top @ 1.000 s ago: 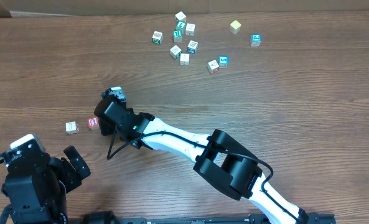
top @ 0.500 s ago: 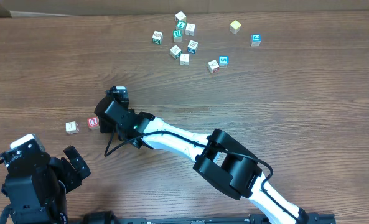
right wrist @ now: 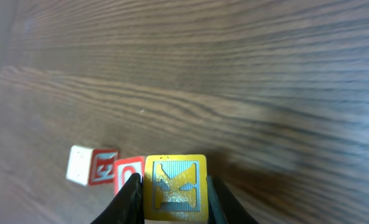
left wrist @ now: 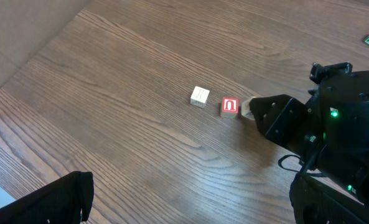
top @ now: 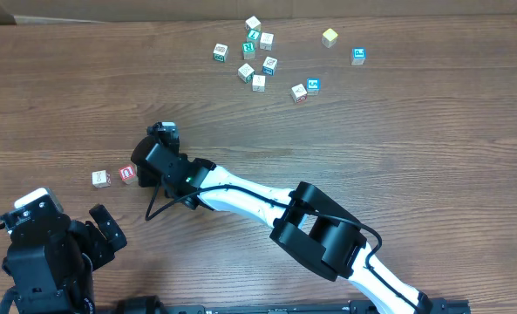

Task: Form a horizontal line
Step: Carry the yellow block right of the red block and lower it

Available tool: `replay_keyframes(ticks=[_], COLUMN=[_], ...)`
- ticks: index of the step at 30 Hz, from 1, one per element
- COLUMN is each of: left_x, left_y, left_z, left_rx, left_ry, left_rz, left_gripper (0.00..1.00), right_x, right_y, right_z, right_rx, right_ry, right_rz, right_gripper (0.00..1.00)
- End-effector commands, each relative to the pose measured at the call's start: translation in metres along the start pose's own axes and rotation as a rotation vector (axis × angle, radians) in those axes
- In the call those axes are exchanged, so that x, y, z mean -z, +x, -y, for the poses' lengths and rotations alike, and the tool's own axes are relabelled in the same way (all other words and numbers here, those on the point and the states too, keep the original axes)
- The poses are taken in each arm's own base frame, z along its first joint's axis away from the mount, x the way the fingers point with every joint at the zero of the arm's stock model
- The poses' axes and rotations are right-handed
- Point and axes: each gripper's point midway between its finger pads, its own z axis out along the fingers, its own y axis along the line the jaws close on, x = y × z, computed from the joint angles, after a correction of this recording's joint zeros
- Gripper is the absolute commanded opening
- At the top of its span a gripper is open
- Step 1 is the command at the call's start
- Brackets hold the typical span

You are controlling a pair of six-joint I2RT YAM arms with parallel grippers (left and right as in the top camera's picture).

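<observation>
Right tool (right wrist: 172,202): gripping the yellow cube (right wrist: 175,183), nearer arm.
Row: red cube (left wrist: 229,106) and white cube (left wrist: 200,96) lying leftward, axis running left-right.
Left tool (top: 101,228): idling apart, wide open.

Loose letter cubes (top: 246,71) lie scattered on the far side of the wooden table (top: 432,166). Most sit close together, with a pale yellow cube (top: 329,37) and a blue one (top: 358,56) apart to the right.

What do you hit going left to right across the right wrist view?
white cube with red lettering → red cube → yellow cube, held in the right tool
</observation>
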Motion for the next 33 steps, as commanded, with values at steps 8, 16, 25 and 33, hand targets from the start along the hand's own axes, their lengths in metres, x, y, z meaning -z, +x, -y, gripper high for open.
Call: replay_keyframes(ticks=[8,16,25,33], left_x=[0.000,0.000,0.000,0.000], left_y=[0.001,0.001,0.001,0.001], left_z=[0.000,0.000,0.000,0.000], left_rx=[0.017,0.017,0.017,0.017], left_ry=[0.000,0.000,0.000,0.000], left_rz=[0.002,0.002,0.002,0.002], left_gripper=[0.99,0.99,1.00,1.00], right_x=[-0.004,-0.004,-0.005,-0.007], right_y=[0.009,0.018,0.022,0.024], right_z=[0.007,0.000,-0.009,-0.018], right_rx=[-0.085,-0.147,-0.171,-0.163], right_ry=[0.016,0.006,-0.029,-0.078], right_rz=[-0.028,-0.035,-0.047,-0.059], right_gripper=[0.22,0.24,0.25,0.27])
